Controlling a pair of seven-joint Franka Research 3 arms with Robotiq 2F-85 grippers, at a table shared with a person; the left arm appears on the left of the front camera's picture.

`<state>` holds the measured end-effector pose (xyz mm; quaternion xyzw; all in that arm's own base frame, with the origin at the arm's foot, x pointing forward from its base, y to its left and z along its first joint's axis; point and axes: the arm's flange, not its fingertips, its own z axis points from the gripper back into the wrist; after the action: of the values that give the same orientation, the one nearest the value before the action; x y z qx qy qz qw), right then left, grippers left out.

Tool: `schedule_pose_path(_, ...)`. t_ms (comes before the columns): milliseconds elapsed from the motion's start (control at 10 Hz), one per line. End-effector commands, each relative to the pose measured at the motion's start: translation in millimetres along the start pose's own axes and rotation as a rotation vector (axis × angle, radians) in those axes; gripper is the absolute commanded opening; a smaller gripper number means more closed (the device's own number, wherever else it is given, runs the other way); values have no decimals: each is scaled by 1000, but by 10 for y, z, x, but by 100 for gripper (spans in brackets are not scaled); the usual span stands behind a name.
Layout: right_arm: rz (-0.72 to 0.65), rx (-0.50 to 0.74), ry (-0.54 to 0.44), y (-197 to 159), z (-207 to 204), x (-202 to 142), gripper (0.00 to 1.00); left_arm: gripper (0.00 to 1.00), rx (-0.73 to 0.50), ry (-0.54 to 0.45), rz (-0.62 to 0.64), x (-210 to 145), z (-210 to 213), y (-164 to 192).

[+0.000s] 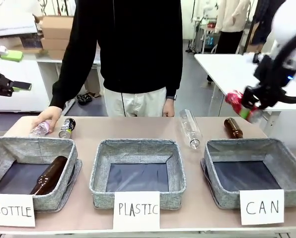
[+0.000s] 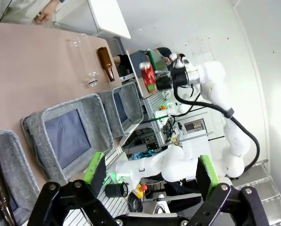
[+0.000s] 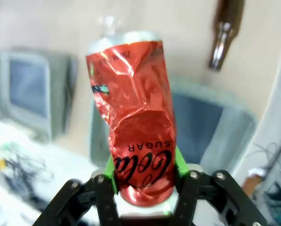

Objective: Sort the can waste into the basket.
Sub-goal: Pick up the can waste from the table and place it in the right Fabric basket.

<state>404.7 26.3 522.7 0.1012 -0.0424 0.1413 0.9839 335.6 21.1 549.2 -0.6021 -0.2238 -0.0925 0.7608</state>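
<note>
Just behind basket, brown bottle

Quick colour rundown for you: the red can mid-frame is shiny and crumpled, with black script lettering and a silver rim. Your right gripper is black with green pads, and the left gripper is the same combo. Front view: the left basket, middle basket and right basket are grey woven with dark floors. The signs are white with black handwriting. The table is tan. There's a brown bottle lower left and a second brown bottle at right. The dark can at left has silver ends.
</note>
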Motion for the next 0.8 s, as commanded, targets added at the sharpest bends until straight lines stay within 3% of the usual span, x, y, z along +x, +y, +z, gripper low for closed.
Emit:
schedule_pose_path(0, 184, 25, 63, -112, -88, -448, 1, 100, -20, -7, -21, 12, -4, -6)
schedule_pose_path(100, 279, -15, 99, -121, -200, -637, 1, 100, -20, -7, -21, 12, -4, -6)
schedule_pose_path(200, 365, 27, 104, -147, -281, -801, 1, 100, -20, -7, -21, 12, -4, -6)
schedule_pose_path(400, 335, -29, 188, -231, -484, -976, 1, 100, -20, -7, -21, 12, -4, -6)
schedule_pose_path(700, 344, 22, 183, -277, -534, -953, 1, 100, -20, -7, -21, 12, -4, -6)
